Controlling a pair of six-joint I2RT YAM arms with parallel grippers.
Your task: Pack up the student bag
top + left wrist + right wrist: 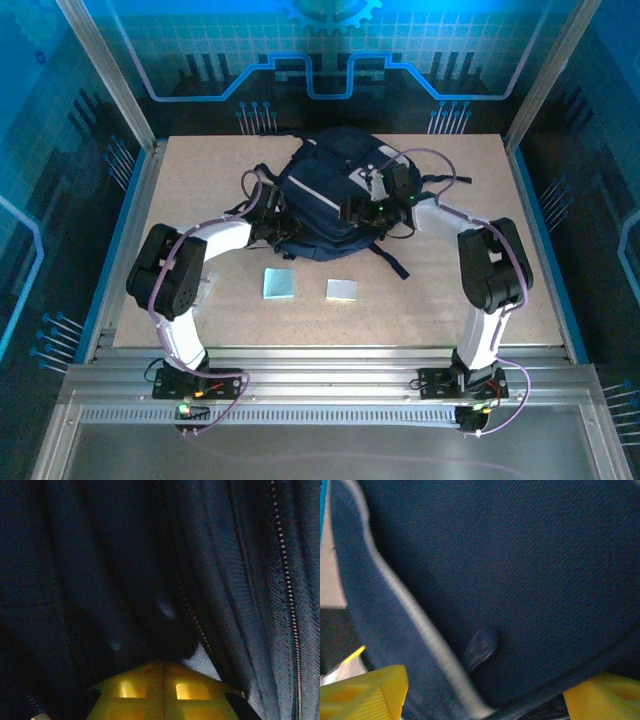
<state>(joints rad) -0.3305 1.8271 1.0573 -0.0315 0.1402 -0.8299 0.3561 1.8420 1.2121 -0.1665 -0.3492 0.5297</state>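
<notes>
Barely started, I'd say. The left gripper (pixel 268 207) is pressed together, pinching navy fabric on the left side of the student bag (pixel 325 190). The bag sits mid-table toward the far edge, long axis roughly near-to-far, black straps trailing near-right. One pale blue pad (pixel 278 284) and a second pale pad (pixel 343 290) lie unpacked in front. The right gripper (pixel 358 208) is spread wide over the bag's right side.

- Your top camera looked steeply down from above the near edge of the table (pixel 480 310) and took in all of it.
- Your left wrist camera faced the student bag (pixel 100 580) from very near, at folds and a zipper (pixel 289 605).
- Your right wrist camera was equally near, at a pale stripe (pixel 420 625).
- All three shared the bag.
</notes>
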